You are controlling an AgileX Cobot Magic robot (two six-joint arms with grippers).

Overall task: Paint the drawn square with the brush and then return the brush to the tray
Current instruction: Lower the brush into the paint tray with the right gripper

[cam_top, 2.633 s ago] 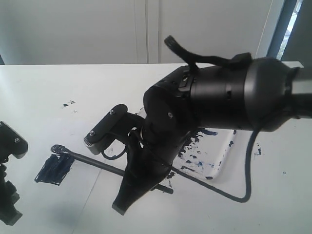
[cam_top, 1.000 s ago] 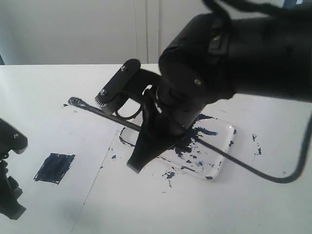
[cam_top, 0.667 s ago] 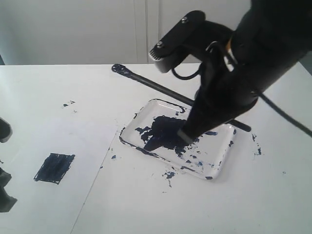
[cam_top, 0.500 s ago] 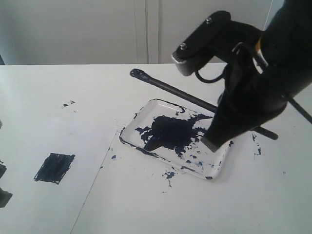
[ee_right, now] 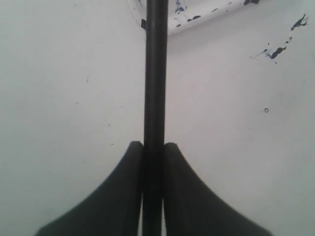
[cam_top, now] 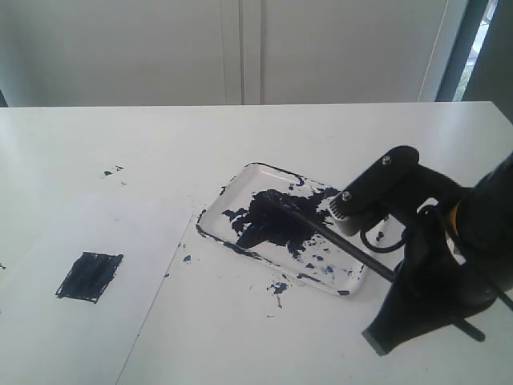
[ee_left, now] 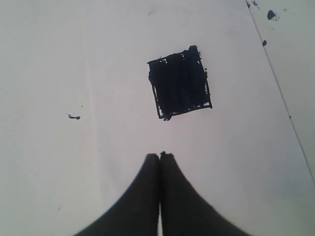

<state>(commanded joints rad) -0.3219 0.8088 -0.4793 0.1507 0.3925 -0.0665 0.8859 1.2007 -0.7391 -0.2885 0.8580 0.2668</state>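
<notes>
The brush [cam_top: 337, 243] is a long black stick slanting from above the tray [cam_top: 240, 172] down toward the front right. Its dark tip is in the air over the blue-black paint blotch in the tray. My right gripper [cam_top: 378, 338] is shut on the brush handle, right of the tray and well above the table. In the right wrist view the brush [ee_right: 156, 73] runs between the closed fingers of my right gripper [ee_right: 153, 145] toward the tray corner [ee_right: 197, 14]. The drawn square [cam_top: 90, 277] on the paper is filled dark. My left gripper [ee_left: 160, 156] hangs shut and empty near the square [ee_left: 179, 82].
The white paper sheet [cam_top: 80, 233] covers the left of the table, its edge running beside the tray. Paint splatters [cam_top: 276, 287] dot the table in front of the tray and at its right [cam_top: 423, 247]. A wall stands behind the table.
My right gripper carried the brush from the paper rightward over the tray, then down to the front right, bringing the tip over the tray. My left gripper left the exterior view.
</notes>
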